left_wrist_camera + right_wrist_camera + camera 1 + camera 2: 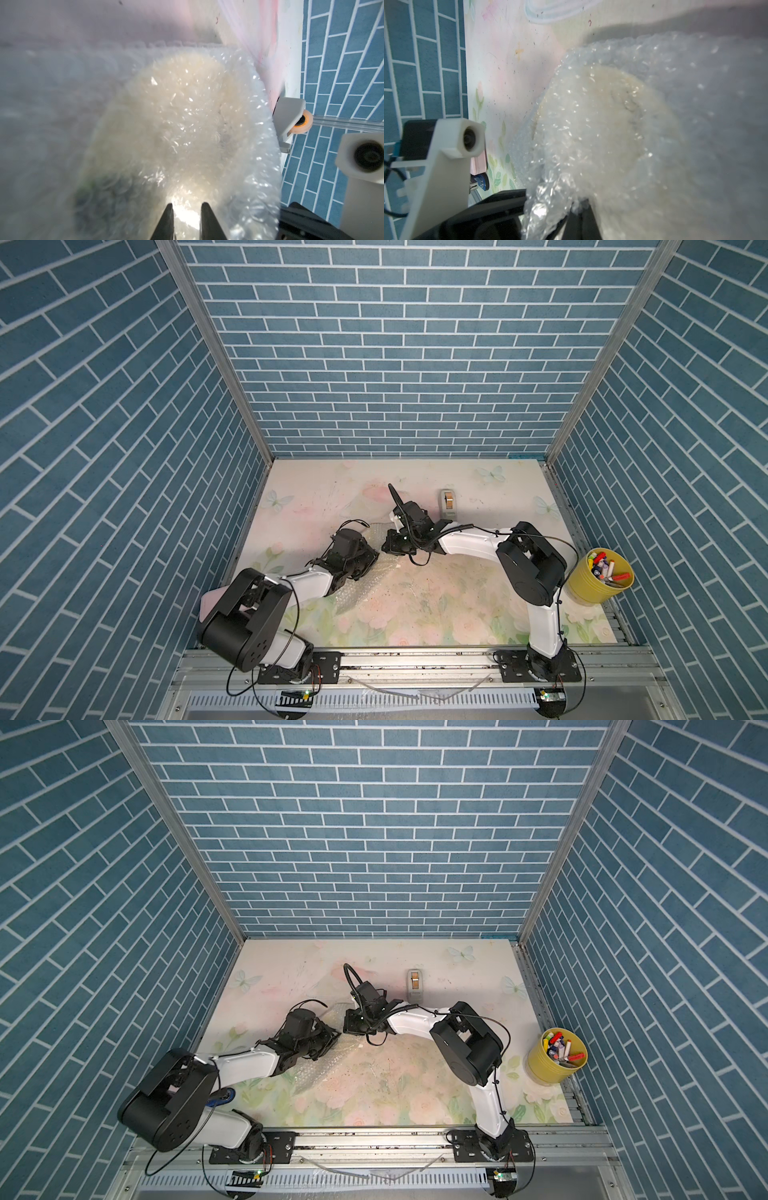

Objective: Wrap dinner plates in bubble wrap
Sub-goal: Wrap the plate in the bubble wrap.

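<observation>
The bubble wrap lies crumpled on the floral table between and under both grippers, and shows in both top views. The plate is hidden there. Both wrist views show it as a pale cream disc under the glinting wrap. My left gripper stands over the wrapped plate, its jaws a little apart, with wrap showing in the gap. My right gripper faces it from the other side, shut on a bunched fold of wrap.
A grey tape dispenser stands behind the right wrist. A yellow bucket of markers sits at the table's right edge. A pink object lies under the left arm's elbow. Blue brick walls close three sides.
</observation>
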`<action>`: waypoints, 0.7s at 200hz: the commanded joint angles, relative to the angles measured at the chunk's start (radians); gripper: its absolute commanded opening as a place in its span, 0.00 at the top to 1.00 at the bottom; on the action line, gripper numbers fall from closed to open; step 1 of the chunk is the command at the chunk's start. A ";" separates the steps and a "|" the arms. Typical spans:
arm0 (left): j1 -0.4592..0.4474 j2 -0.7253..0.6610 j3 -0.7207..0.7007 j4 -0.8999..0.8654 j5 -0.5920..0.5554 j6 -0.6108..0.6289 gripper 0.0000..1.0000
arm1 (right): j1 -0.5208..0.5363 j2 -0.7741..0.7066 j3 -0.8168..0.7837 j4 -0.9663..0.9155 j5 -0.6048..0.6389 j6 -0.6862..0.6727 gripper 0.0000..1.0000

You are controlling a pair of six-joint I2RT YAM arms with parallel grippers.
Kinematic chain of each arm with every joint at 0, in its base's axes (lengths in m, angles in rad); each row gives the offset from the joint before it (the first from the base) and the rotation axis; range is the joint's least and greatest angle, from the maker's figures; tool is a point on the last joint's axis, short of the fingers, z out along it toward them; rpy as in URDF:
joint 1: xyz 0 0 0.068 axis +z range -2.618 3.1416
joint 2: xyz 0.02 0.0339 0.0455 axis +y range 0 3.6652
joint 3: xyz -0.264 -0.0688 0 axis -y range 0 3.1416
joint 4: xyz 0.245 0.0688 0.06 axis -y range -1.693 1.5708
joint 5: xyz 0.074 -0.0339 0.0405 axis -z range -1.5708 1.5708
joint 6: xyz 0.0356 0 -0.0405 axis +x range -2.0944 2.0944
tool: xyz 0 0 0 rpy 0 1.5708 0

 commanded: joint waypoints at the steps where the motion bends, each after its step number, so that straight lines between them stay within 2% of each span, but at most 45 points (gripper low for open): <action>1: 0.015 -0.087 0.009 -0.191 -0.103 -0.002 0.82 | 0.000 -0.008 -0.009 0.007 0.016 0.031 1.00; 27: 0.044 -0.123 -0.010 -0.237 -0.133 0.014 0.85 | -0.001 -0.005 0.015 -0.017 0.016 0.021 1.00; 93: 0.058 0.012 -0.069 -0.042 -0.049 -0.014 0.90 | 0.045 -0.024 0.094 -0.092 0.014 -0.002 1.00; 118: 0.058 0.016 -0.072 -0.026 -0.039 -0.015 0.90 | 0.084 0.029 0.140 -0.123 0.001 -0.002 1.00; 140: 0.059 -0.003 -0.079 -0.021 -0.043 -0.015 0.90 | 0.077 0.062 0.150 -0.137 -0.001 0.012 1.00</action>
